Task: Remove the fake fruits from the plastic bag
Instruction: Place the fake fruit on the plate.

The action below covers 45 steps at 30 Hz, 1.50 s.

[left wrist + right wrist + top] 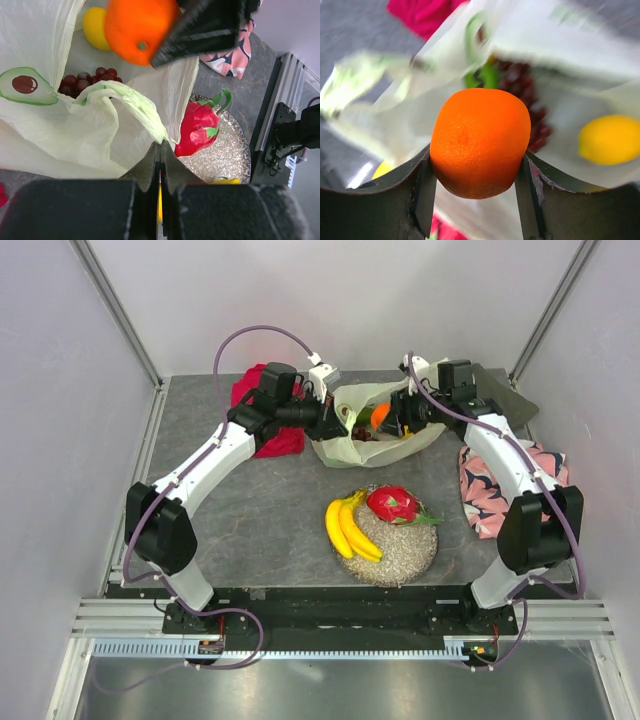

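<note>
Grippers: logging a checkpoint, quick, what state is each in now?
Left gripper: shut, pinching the edge of the plastic bag.
Right gripper: shut on the orange.

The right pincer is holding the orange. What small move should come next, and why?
Probably lift the orange straight up, clear of the plastic bag. The right pincer grips it on both sides over the open mouth, and the left pincer pinches the bag's edge.
</note>
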{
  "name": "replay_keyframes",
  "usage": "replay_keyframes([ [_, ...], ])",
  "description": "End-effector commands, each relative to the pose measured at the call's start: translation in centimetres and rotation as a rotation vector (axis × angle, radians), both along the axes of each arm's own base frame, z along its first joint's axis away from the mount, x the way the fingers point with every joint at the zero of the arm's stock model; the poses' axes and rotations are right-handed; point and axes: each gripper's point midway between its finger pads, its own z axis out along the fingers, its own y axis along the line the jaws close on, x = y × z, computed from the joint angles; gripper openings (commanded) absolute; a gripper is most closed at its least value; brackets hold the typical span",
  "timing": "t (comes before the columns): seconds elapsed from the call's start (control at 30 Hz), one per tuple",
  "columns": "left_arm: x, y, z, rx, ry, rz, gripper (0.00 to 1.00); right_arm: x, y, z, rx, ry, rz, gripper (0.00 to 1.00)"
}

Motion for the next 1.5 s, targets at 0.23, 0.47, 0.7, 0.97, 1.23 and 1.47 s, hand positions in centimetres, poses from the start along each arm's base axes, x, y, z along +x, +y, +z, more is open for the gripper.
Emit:
replay_keyframes([
  [0.23, 0.4, 0.0, 3.3, -0.039, -0.100, 0.015, 0.02, -14.2, 0.4, 1.4, -0.057, 0.094, 0.355, 0.25],
  [0.47, 0.4, 0.2, 3.5, -0.034, -0.115, 0.016, 0.02, -23.3, -4.4, -6.1, -0.335, 0.154, 0.551, 0.25],
  [0.7, 0.0, 0.5, 3.1, -0.018, -0.120, 0.013, 0.02, -22.4, -0.2, -7.7, -0.366, 0.094, 0.605, 0.27],
  [0.97, -0.5, 0.9, 3.0, -0.009, -0.125, 0.010, 0.01, -21.4, 3.6, -9.2, -0.387, 0.145, 0.614, 0.54],
  [1.23, -0.7, 0.7, 3.0, -0.015, -0.122, -0.003, 0.02, -17.2, 4.7, -6.2, -0.374, 0.000, 0.460, 0.70],
  [1.47, 0.0, -0.2, 3.3, -0.040, -0.108, -0.019, 0.02, -17.8, 5.3, -5.6, -0.335, 0.052, 0.468, 0.78],
])
